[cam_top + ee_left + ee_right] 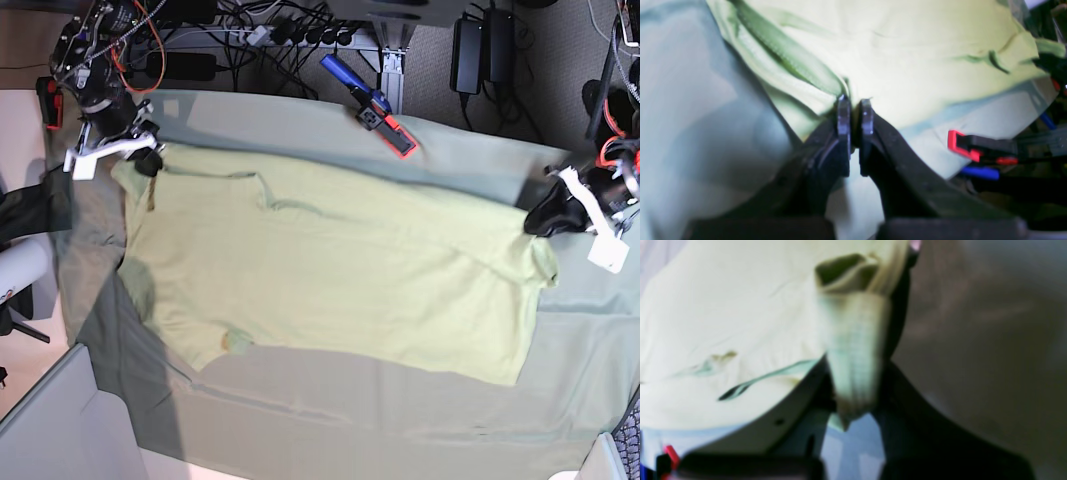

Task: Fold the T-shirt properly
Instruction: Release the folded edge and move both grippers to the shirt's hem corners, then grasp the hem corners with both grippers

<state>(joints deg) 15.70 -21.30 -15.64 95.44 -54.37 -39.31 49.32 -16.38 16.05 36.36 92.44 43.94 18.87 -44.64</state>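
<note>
The left claw (pixel 855 101) is pinched nearly closed on the T-shirt (pixel 907 60); its two dark fingertips (pixel 843 113) stand close together with pale lime fabric bunched between them, next to a darker ribbed seam. In the base view this same left claw (pixel 548 215) sits at the T-shirt's (pixel 330 270) right edge, gripping the cloth there.

The right claw (pixel 853 396) is likewise clamped on the T-shirt (pixel 723 323): a narrow, gathered strip of the fabric runs down between its dark fingers and pokes out below them. In the base view the right claw (pixel 148 160) holds the T-shirt's upper left corner, just beside the white bracket on that arm.

Between the two claws the T-shirt is stretched across the desk, lying mostly flat on the grey-green table cloth (pixel 400 400), with a few shallow creases and a small rumpled spot near its lower left edge. The table cloth reaches out past the T-shirt on every side.

Above the T-shirt, at the far edge of the table cloth, a red-and-black clamp with a blue handle (pixel 375 107) grips the cloth; the left wrist view catches it (pixel 968 150) off the T-shirt's edge. Beyond that edge lie tangled cables and power bricks (pixel 470 50) on the floor.
</note>
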